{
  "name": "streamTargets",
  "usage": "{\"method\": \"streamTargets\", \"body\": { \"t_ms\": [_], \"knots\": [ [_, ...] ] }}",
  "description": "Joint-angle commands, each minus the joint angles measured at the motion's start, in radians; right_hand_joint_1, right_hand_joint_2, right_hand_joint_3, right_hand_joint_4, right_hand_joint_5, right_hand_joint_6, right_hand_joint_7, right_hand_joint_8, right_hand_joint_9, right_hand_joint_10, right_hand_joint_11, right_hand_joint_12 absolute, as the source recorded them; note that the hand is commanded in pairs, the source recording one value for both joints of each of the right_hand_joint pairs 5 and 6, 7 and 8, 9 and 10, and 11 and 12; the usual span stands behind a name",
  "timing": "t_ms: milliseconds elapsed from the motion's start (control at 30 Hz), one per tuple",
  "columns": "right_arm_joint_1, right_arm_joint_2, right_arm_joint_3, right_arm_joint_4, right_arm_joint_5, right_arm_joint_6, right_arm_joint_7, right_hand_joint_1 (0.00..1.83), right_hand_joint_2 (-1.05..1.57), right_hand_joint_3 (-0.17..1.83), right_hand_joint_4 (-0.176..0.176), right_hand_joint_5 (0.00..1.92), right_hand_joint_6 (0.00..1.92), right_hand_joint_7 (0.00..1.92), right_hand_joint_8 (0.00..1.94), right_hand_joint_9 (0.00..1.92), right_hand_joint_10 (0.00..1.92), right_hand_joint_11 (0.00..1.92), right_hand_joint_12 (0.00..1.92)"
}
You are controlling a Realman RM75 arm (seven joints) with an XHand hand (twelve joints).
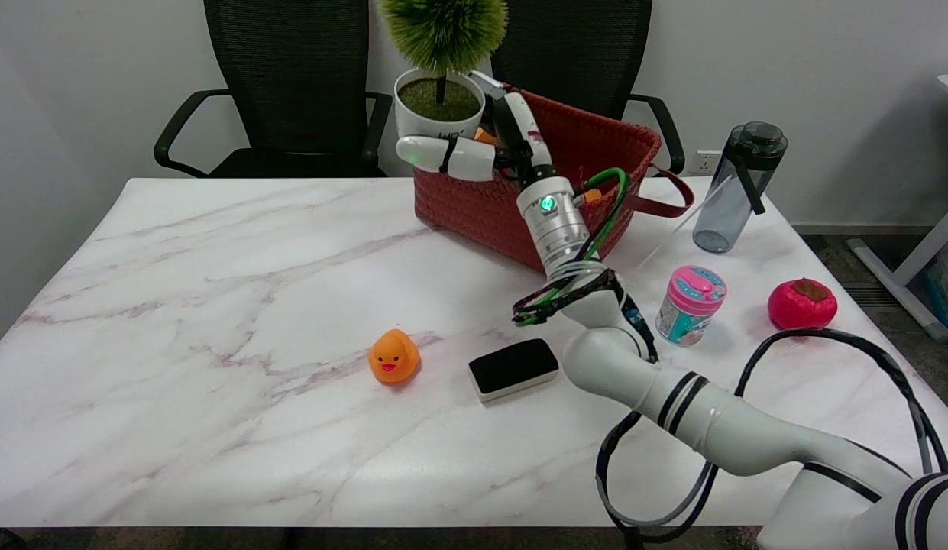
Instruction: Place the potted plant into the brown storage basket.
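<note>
We see the right hand (474, 145) gripping the potted plant (441, 84) at upper centre, above the brown basket (596, 145) on the white marble surface (214, 305); black chairs (290, 76) stand behind.

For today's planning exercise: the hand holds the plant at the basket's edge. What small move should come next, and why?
Probably carry the plant a little further over the basket, then lower it: the right hand holds the pot above the left rim, not yet inside.
</note>
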Motion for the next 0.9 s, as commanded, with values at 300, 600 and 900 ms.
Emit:
{"method": "streamTargets", "body": {
  "t_ms": [300,600,900],
  "knots": [
    [0.197,0.039,0.061,-0.26,0.005,0.01,0.006,1.07,0.6,-0.17,0.0,0.54,0.54,0.93,0.93,0.79,0.79,0.4,0.4],
    [0.28,0.043,0.081,-0.41,0.001,0.004,0.0,1.05,0.61,-0.17,0.0,0.55,0.55,0.94,0.94,0.8,0.8,0.41,0.41],
    [0.358,0.064,0.051,-0.502,-0.014,-0.059,-0.069,1.05,0.61,-0.17,0.0,0.56,0.56,0.95,0.95,0.81,0.81,0.42,0.42]
  ]
}}
